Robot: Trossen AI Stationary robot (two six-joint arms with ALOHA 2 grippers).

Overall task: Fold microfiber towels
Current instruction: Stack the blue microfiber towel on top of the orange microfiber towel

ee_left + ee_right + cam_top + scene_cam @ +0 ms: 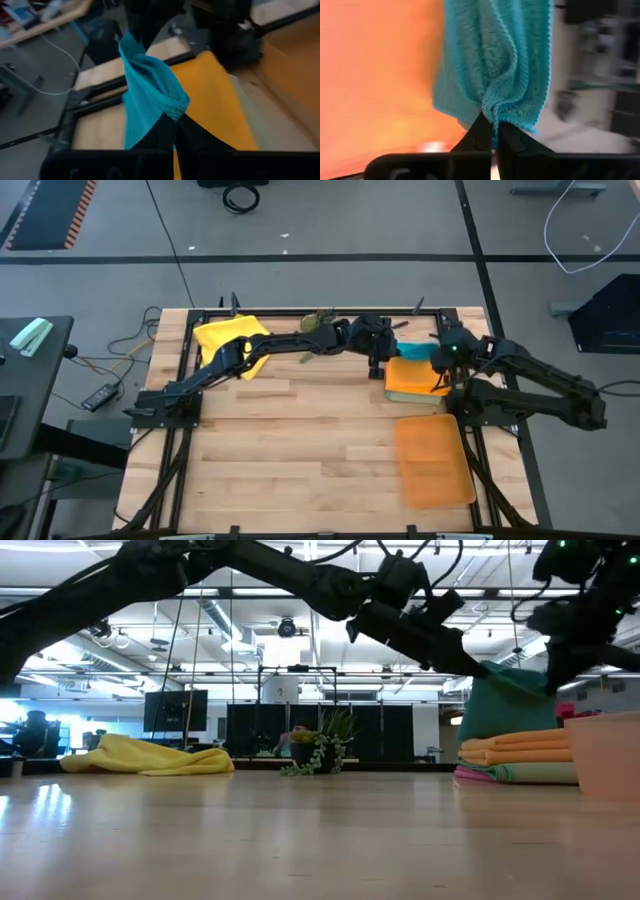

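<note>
A: Table (300, 450) first — where's everything sitting?

B: Folded stack (412, 380) is lying at the back right, orange on top, w/ the orange bin (432, 458) just in front of it. A loose yellow towel (228, 335) is waiting back left.

A: And the teal towel (418, 352)?

B: It's hanging above the stack, stretched between both grippers, long axis running roughly across the table. Stack is lying right below it, so I'd say the next move is going downward.

A: Grippers?

B: Left gripper (174, 116) is pinching one teal edge, jaws clamped tight. Right gripper (490, 122) is doing the same on the other edge. Right arm is sitting nearer; left is reaching across.
</note>
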